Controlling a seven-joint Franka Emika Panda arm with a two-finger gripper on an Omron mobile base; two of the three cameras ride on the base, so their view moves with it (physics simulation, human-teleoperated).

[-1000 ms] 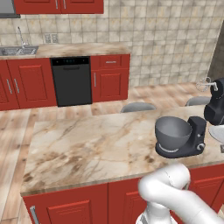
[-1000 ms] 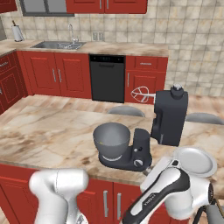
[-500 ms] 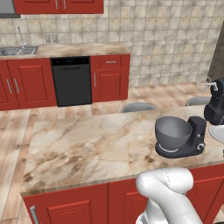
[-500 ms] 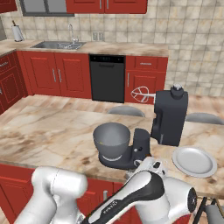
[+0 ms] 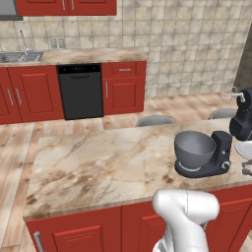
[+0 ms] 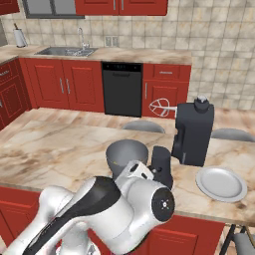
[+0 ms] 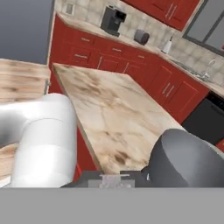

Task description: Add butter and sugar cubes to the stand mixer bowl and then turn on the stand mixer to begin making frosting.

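So the gripper's jaws are closed on nothing, beside the deep grey metal bowl [image 7: 188, 157] on the dark charcoal stand mixer [image 6: 191, 132].

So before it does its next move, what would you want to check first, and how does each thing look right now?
1. Stand mixer bowl seated on the stand mixer base: ok.
2. Mixer head tilted up, leaving the bowl's mouth open from above: ok.
3. Bowl contents: looks empty in the left base view; cannot tell for certain.
4. Sugar cubes and butter located: cannot tell; the small thing at the counter's right edge is the claw's own fingertips.
5. White plate beside the mixer: bare, ok.
6. Claw free to pick something up: shut; whether it holds anything, cannot tell.
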